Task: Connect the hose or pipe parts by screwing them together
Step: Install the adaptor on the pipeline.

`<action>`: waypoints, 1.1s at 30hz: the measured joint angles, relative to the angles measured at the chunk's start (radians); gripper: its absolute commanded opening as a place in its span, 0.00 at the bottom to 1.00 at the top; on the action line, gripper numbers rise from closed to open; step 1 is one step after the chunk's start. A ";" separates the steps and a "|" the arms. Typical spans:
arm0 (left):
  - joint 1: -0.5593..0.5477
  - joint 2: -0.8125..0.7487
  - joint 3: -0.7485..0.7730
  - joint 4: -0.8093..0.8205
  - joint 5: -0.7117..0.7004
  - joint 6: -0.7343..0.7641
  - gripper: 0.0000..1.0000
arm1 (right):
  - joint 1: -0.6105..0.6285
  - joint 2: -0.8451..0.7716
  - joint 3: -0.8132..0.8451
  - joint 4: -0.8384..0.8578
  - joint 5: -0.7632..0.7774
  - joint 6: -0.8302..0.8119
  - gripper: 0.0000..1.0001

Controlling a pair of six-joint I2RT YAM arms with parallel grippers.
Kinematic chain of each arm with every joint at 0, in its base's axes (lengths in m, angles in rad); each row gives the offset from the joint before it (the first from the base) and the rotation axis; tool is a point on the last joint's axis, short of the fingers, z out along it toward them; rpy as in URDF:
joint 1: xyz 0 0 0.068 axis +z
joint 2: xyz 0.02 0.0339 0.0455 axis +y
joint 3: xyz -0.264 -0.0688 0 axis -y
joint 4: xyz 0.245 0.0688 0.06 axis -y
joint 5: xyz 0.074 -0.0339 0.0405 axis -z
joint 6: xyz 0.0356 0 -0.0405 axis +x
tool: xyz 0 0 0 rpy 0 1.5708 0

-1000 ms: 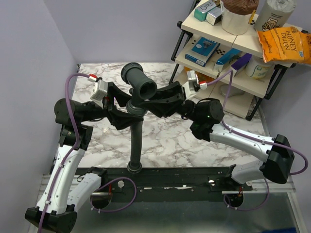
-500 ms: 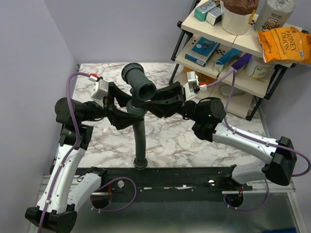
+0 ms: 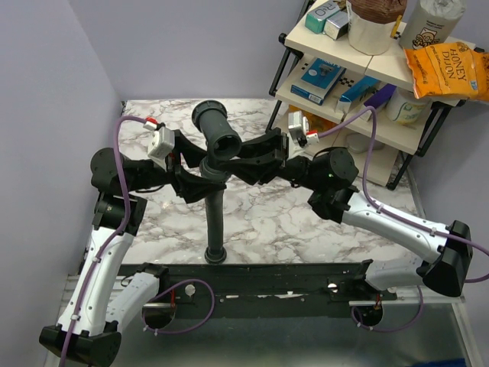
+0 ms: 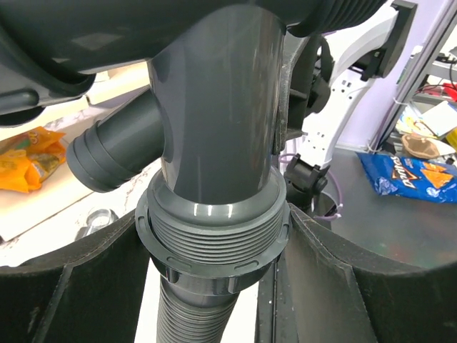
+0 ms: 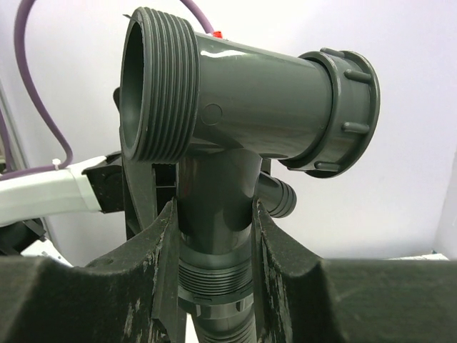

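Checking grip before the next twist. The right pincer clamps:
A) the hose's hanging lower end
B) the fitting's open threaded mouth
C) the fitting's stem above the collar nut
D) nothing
C: the right pincer squeezes the stem of the fitting just above the collar nut.

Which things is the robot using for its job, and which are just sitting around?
For the job: Y fitting, ribbed hose, collar nut.
Just lying about: chip bag, blue box, shelf rack.
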 measured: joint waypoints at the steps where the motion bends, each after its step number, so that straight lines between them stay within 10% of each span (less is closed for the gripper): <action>1: 0.000 0.000 0.002 -0.010 -0.003 0.012 0.00 | 0.000 0.000 0.004 -0.012 0.000 -0.006 0.01; 33: -0.008 0.032 0.123 -0.312 -0.103 0.280 0.00 | 0.129 -0.029 0.041 -0.167 0.249 -0.301 0.01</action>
